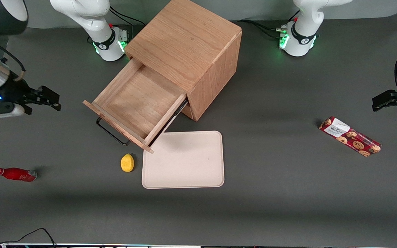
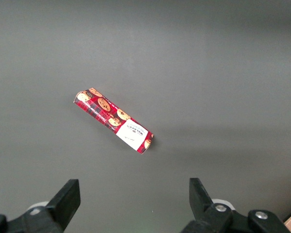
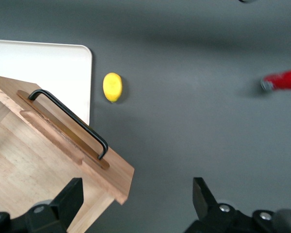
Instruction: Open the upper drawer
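Observation:
The upper drawer (image 1: 134, 100) of the oak cabinet (image 1: 188, 51) stands pulled far out, its shallow light-wood box empty. Its thin black bar handle (image 1: 111, 132) sticks out from the front panel; it also shows in the right wrist view (image 3: 70, 119). The lower drawer is hidden under the upper one. My right gripper (image 1: 48, 100) is open and empty, held above the table toward the working arm's end, apart from the drawer's front corner. In the right wrist view the gripper (image 3: 138, 201) hangs well to the side of that corner (image 3: 119, 187), touching nothing.
A beige tray (image 1: 184, 160) lies on the table nearer the front camera than the cabinet, beside a yellow lemon (image 1: 127, 162). A red bottle (image 1: 15, 174) lies toward the working arm's end. A red cookie pack (image 1: 349, 136) lies toward the parked arm's end.

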